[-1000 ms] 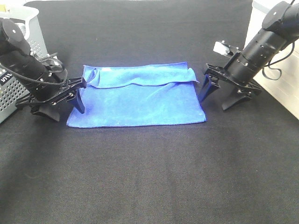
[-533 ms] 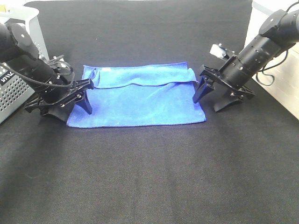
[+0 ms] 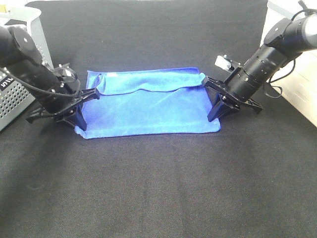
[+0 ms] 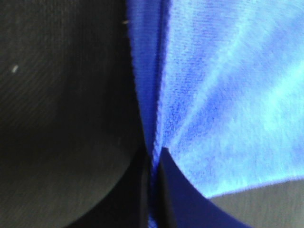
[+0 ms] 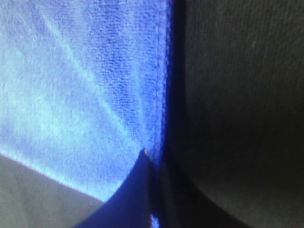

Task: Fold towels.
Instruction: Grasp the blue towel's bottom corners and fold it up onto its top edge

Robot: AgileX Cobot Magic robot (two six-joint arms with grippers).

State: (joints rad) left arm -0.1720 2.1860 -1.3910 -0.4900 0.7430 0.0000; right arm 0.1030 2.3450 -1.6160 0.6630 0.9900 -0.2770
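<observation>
The blue towel (image 3: pixel 148 106) lies spread on the black cloth of the table (image 3: pixel 158 193), about in the middle between the two arms. Its long sides run from left to right in the high view. A strip along the far side is folded over toward the near side and lies on top of the rest, with an uneven, wavy edge.

The left gripper (image 3: pixel 80 125) stands at the left short edge of the towel, close to the near left corner. Its jaws are closed, and in the left wrist view the two dark fingertips meet with the stitched hem of the towel (image 4: pixel 228 95) pinched between them. The fabric draws into small folds that run toward this pinch.

The right gripper (image 3: pixel 214 116) stands at the right short edge, a little way from the near right corner. Its jaws are closed too. In the right wrist view the tips come together on the hem of the towel (image 5: pixel 85 85), and the fabric shows the same creases running to the grip.

A perforated grey plastic basket (image 3: pixel 12 101) stands at the left border of the table, behind the left arm and apart from the towel.
</observation>
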